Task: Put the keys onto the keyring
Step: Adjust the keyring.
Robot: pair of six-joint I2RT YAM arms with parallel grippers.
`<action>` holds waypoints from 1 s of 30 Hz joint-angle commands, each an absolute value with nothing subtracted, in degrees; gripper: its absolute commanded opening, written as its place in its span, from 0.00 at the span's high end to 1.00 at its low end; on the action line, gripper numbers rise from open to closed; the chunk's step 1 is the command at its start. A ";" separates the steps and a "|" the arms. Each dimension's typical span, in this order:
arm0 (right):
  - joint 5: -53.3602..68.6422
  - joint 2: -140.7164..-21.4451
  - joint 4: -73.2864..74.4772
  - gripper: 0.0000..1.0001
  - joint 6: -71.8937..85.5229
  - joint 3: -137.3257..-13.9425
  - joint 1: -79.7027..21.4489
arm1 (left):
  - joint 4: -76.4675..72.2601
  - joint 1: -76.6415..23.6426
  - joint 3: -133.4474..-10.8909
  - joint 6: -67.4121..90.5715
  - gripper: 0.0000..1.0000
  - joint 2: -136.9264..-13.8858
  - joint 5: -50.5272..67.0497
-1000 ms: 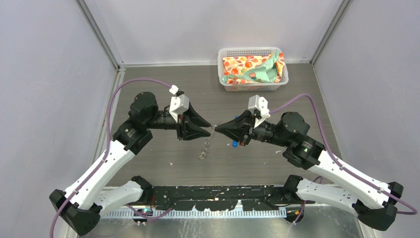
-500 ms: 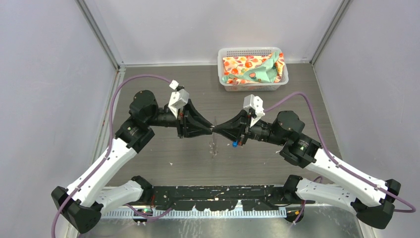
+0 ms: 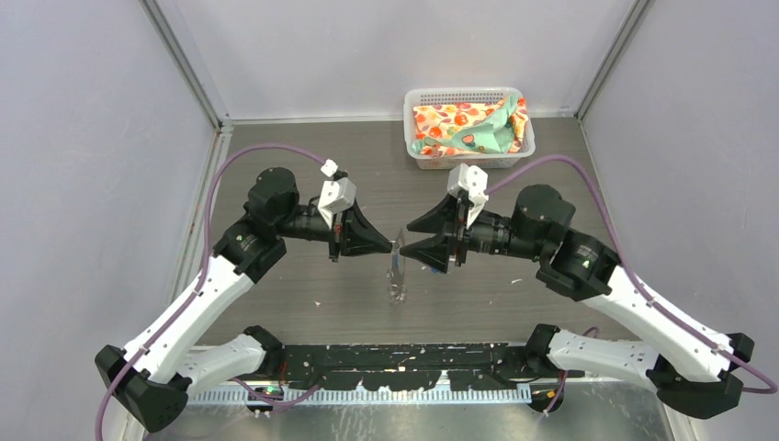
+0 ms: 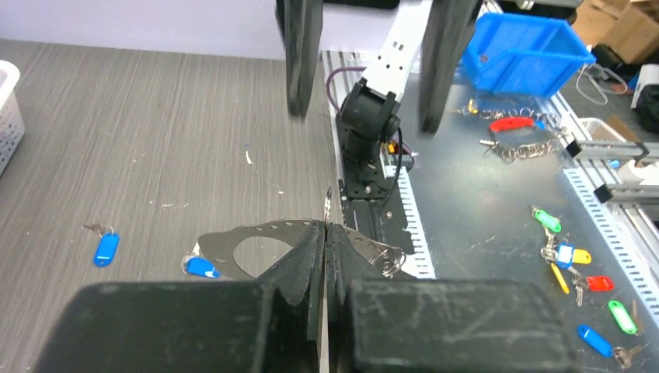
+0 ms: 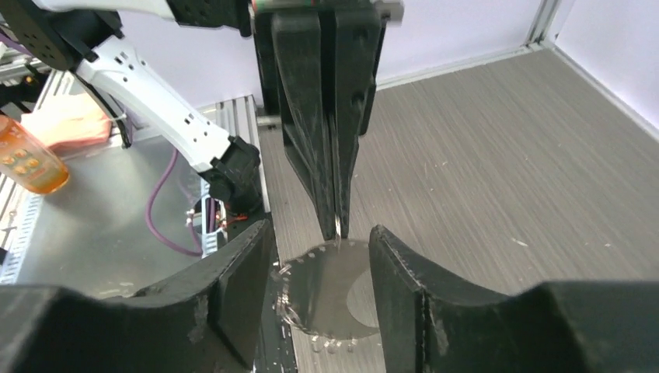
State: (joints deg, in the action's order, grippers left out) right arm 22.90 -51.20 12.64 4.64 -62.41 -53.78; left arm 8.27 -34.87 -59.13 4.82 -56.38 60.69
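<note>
your right gripper (image 3: 409,236) has let go and sprung apart; your left gripper (image 3: 391,245) now pinches the hanging keyring (image 3: 397,274).

overhead camera looks down; both wrist cameras closely share the keyring (image 5: 319,284).

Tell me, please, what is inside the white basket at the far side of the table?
The basket holds crumpled cloth, orange-flowered and teal. Whatever lies under the cloth is covered.
</note>
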 commanded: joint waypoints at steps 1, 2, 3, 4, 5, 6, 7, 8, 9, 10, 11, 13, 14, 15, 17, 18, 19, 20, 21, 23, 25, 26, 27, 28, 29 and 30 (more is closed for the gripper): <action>24.50 -55.36 33.55 0.43 -3.30 -76.74 -53.57 | 16.07 -35.15 -63.90 -4.39 0.99 -56.75 61.87; 24.99 -57.15 37.19 0.42 -4.08 -79.37 -53.56 | 17.13 -35.18 -64.56 -5.12 0.99 -57.47 61.95; 25.84 -58.93 40.60 0.42 -5.56 -82.12 -53.60 | 17.88 -35.16 -65.28 -5.70 0.99 -58.05 62.15; 26.43 -60.77 43.81 0.42 -7.24 -84.49 -53.61 | 18.53 -35.26 -65.90 -6.20 1.00 -58.72 62.64; 26.74 -62.55 46.37 0.42 -8.20 -86.48 -53.60 | 18.81 -35.43 -66.38 -6.33 1.00 -59.04 62.84; 27.15 -64.06 48.51 0.42 -9.25 -88.34 -53.61 | 18.87 -35.70 -66.81 -6.38 1.00 -59.36 62.94; 27.45 -65.50 50.09 0.42 -9.95 -89.76 -53.59 | 19.01 -35.99 -67.21 -6.60 1.00 -59.76 62.93; 27.88 -66.84 51.00 0.42 -10.35 -91.10 -53.60 | 19.34 -36.34 -67.62 -6.92 0.99 -60.03 62.94; 28.25 -67.95 51.72 0.42 -10.64 -92.21 -53.61 | 19.87 -36.57 -68.10 -7.36 1.00 -60.29 62.98; 28.49 -68.86 52.05 0.43 -10.73 -93.14 -53.61 | 20.70 -36.78 -68.54 -8.03 0.99 -60.56 63.01; 28.74 -69.56 52.24 0.45 -10.86 -93.95 -53.61 | 21.69 -36.96 -68.93 -8.95 0.99 -60.74 63.06; 28.85 -70.69 52.34 0.49 -10.94 -95.11 -53.59 | 23.64 -37.10 -69.63 -10.42 0.99 -60.97 63.01; 28.83 -71.14 52.56 0.51 -11.15 -95.63 -53.61 | 24.32 -37.12 -69.88 -10.92 1.00 -60.99 62.94; 29.02 -71.57 52.88 0.53 -11.35 -96.15 -53.57 | 24.94 -37.11 -70.14 -11.31 0.99 -61.00 62.90; 29.26 -72.14 53.58 0.59 -11.70 -97.01 -53.59 | 25.88 -37.13 -70.39 -12.07 1.00 -60.91 62.73; 29.27 -72.42 53.87 0.61 -11.87 -97.37 -53.58 | 26.20 -37.15 -70.40 -12.19 1.00 -60.79 62.67; 29.15 -72.55 54.16 0.65 -12.02 -97.57 -53.61 | 26.27 -37.17 -70.40 -12.27 1.00 -60.75 62.66; 29.05 -72.72 54.34 0.68 -12.19 -97.70 -53.57 | 26.32 -37.13 -70.40 -12.29 1.00 -60.69 62.66; 29.03 -72.82 54.52 0.72 -12.27 -97.92 -53.61 | 26.36 -37.11 -70.40 -12.30 1.00 -60.65 62.71; 28.82 -73.13 54.84 0.77 -12.47 -98.22 -53.61 | 26.46 -37.16 -70.33 -12.38 0.99 -60.64 62.75; 28.47 -73.44 55.02 0.83 -12.40 -98.48 -53.61 | 26.55 -37.19 -70.40 -12.39 1.00 -60.69 62.96; 28.19 -73.66 55.10 0.86 -12.39 -98.64 -53.61 | 26.54 -37.18 -70.48 -12.36 1.00 -60.77 63.03; 27.88 -73.87 55.11 0.87 -12.01 -98.76 -53.61 | 26.46 -37.27 -70.61 -12.27 1.00 -60.86 63.07; 27.56 -74.10 55.22 0.81 -11.67 -98.72 -53.57 | 26.04 -37.34 -70.66 -12.01 1.00 -60.90 63.02; 27.48 -74.19 55.54 0.68 -11.53 -98.66 -53.55 | 25.79 -37.37 -70.73 -11.74 1.00 -60.91 62.97; 27.34 -74.26 55.40 0.59 -11.22 -98.34 -53.61 | 25.58 -37.43 -70.79 -11.51 0.99 -60.91 62.89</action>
State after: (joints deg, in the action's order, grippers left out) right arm 27.99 -73.63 55.16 -11.79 -96.57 -53.78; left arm 26.92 -37.04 -67.81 -11.22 -61.36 61.34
